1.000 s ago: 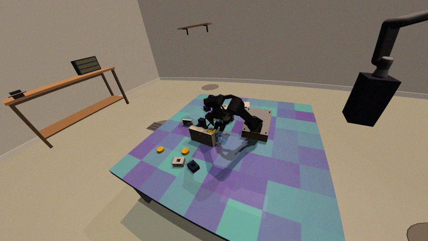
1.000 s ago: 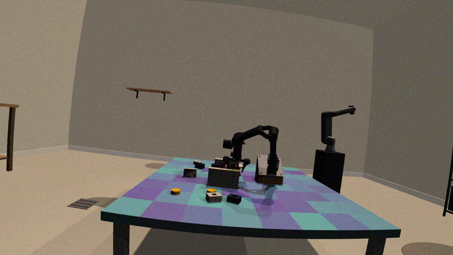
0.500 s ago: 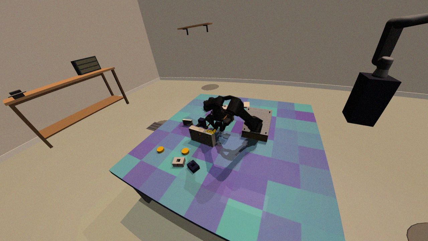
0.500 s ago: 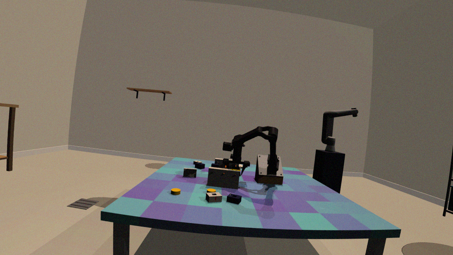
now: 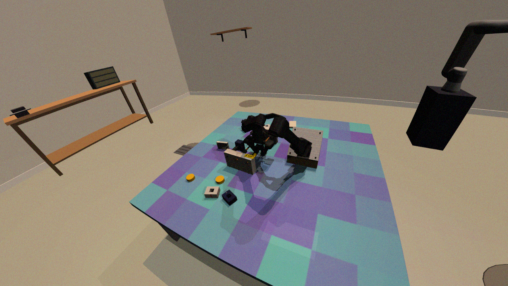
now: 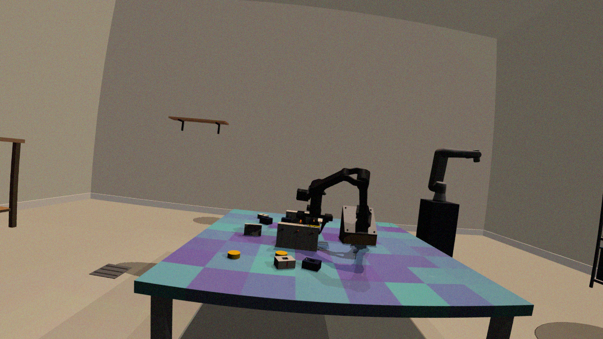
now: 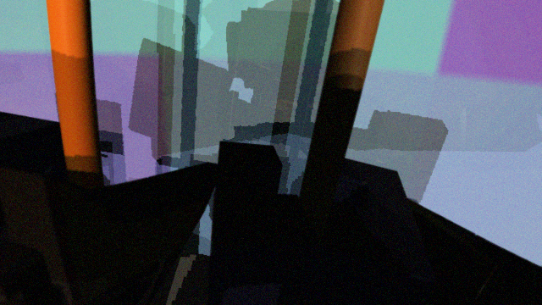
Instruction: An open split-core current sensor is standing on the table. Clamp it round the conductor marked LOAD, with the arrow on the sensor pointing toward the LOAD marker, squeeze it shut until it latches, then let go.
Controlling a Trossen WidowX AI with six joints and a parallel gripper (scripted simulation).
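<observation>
The rig's front grey panel [image 5: 239, 162] [image 6: 297, 237] stands upright, with the yellow LOAD marker [image 5: 250, 155] [image 6: 314, 226] on its top at the right end. In the wrist view the orange-brown conductor [image 7: 356, 42] runs down into the dark current sensor [image 7: 250, 169], and another orange conductor [image 7: 75, 106] stands to its left. My gripper [image 7: 301, 188] is low over the rig, with one finger against each side of the sensor, shut on it. The sensor's lower part is too dark to read; its arrow and latch cannot be seen. In the wrist view the LOAD marker is hidden.
A dark block [image 5: 239, 143] sits left of the gripper in the rig. A pale square block [image 5: 212, 192] [image 6: 284, 262], a dark block [image 5: 229, 197] [image 6: 311, 264] and two orange discs [image 5: 190, 176] [image 5: 220, 179] lie before the rig. A small grey block [image 6: 252, 230] stands left.
</observation>
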